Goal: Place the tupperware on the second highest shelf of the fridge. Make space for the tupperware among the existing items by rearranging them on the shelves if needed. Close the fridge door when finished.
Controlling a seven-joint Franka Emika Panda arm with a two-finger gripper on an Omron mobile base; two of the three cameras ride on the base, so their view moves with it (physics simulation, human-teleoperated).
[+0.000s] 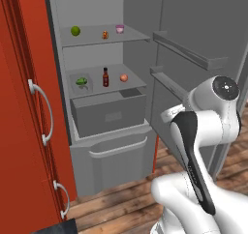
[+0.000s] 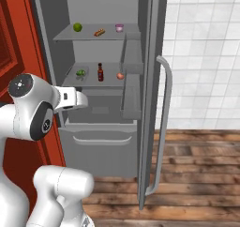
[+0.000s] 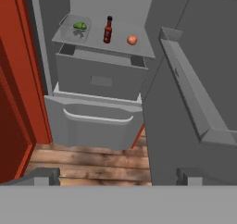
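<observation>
The fridge [image 1: 89, 54] stands open ahead of me, and the fridge door [image 1: 203, 25] is swung out on my right, its inner face with the door bins turned toward me. The door's long axis runs upright, and its pale bar handle [image 2: 165, 118] sits on the outer face, on the far side of the panel from my arm. The second highest shelf [image 1: 115, 87] lies just over the drawer box [image 1: 109, 114], farther in and lower than my hand. On its left end rests the tupperware [image 1: 81, 81], a clear box with something green inside, so I judge the placing done. The black-capped bottle [image 1: 105, 77] stands just right of it, apart from it, and the small round fruit [image 1: 124, 77] sits farther right. My end effector [image 3: 118, 177] is spread wide and empty, near the door's inner face. Closing therefore turns on reaching right to push that panel.
</observation>
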